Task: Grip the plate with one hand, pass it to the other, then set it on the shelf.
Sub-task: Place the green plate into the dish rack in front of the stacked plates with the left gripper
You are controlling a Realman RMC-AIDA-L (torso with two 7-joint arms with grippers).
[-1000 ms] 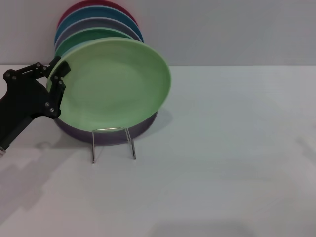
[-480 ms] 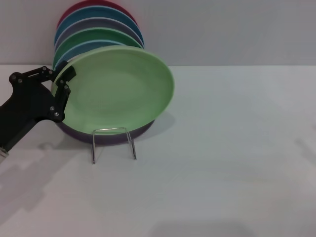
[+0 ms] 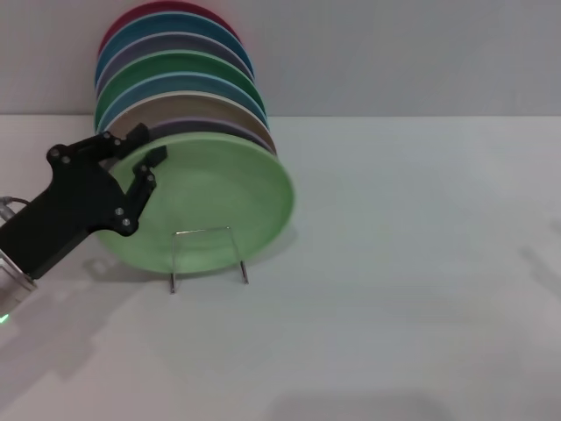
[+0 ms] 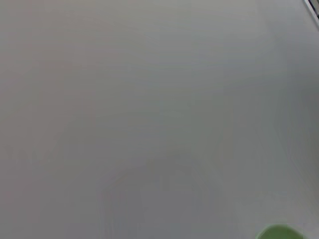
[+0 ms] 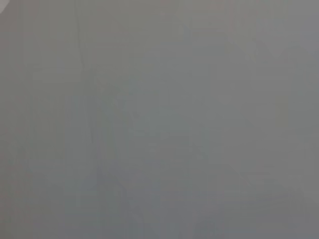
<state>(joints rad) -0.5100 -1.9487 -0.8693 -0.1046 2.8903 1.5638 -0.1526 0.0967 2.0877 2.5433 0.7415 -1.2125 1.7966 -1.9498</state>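
Desk (image 3: 412, 289), white and matte, fills the head view, running back to a pale grey wall. At its far left stands a row of round plastic plates (image 3: 175, 79) leaning upright one behind another, their rims showing crimson, blue, lavender, emerald green and tan. In front of that row leans the round, shallow, pale mint-green plastic plate (image 3: 219, 206), tilted back with its lower edge down in the thin silvery wire rack (image 3: 209, 256), whose rectangular front loop stands on the desk just before the plate. The black bolted-link left gripper (image 3: 140, 162) reaches in from the left edge and is clamped on the plate's upper left rim, one finger before the face and one behind it. The left wrist view shows only bare desk and a small sliver of green. The right gripper is out of sight.
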